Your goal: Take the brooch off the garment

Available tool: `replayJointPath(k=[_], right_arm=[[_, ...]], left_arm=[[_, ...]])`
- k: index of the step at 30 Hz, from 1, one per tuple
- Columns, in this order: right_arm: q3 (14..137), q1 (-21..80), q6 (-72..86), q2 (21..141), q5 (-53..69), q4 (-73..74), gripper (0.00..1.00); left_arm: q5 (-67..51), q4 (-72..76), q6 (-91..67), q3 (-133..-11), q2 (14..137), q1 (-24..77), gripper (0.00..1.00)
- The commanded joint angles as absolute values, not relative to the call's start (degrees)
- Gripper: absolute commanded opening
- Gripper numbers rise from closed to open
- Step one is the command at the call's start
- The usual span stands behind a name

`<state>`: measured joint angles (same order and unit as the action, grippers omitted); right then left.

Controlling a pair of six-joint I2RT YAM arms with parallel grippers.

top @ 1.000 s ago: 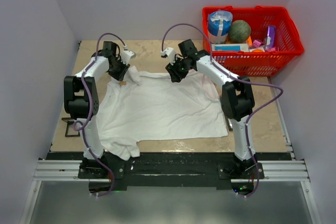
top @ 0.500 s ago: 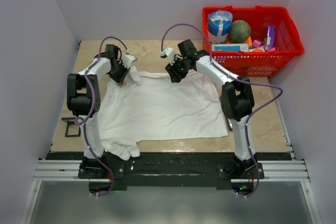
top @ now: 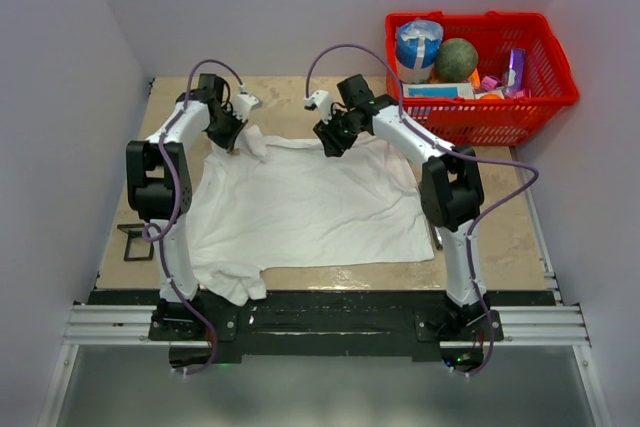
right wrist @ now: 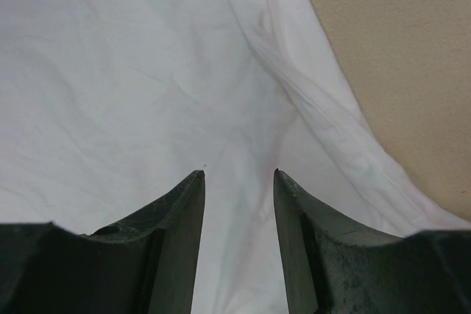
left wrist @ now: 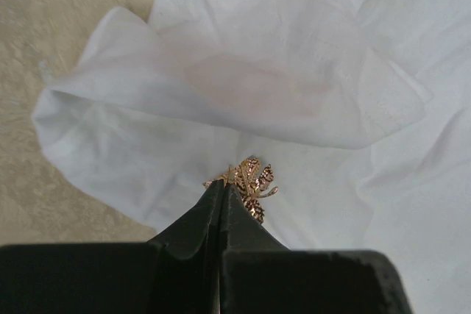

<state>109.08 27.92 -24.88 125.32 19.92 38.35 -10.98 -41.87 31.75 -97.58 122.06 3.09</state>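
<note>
- The left gripper (left wrist: 223, 186), at the lower centre of the left wrist view, has its black jaws pressed together, pinching the edge of the tiny orange-gold star-shaped brooch (left wrist: 252, 181).
- The brooch sits on the large white wrinkled cloth shirt (left wrist: 280, 86), just below a folded flap.
- The right gripper (right wrist: 239, 174) has its jaws apart over plain shirt cloth, with the beige table (right wrist: 397, 49) at the upper right.

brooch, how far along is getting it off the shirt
Done: the left hand is at the brooch. In hand: it is pinched shut on the brooch's edge. Left: pulling it free, since it lies against the shirt; the right hand is open over the shirt, gripping nothing.
</note>
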Motion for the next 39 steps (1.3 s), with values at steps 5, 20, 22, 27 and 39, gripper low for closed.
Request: replayJointPath(k=[5,20,22,27,39], right_arm=[[110.74,28.21,-24.52,124.81,19.34,37.71,0.46],[107.75,28.21,-24.35,122.87,20.65,36.74,0.45],[108.37,28.3,-24.26,123.31,21.27,36.56,0.45],[114.77,29.35,-23.29,126.12,23.72,36.65,0.46],[122.7,32.52,-18.37,132.1,25.67,37.7,0.46]], left_arm=[[-17.57,-49.48,28.22,-100.3,117.96,5.44,0.0],[-7.31,-37.89,20.49,-88.59,107.14,8.0,0.2],[-7.38,-37.88,17.94,-89.47,108.01,6.25,0.23],[-10.37,-38.67,9.06,-90.61,110.47,1.68,0.39],[-30.49,-38.06,-2.28,-89.65,117.06,-7.38,0.38]])
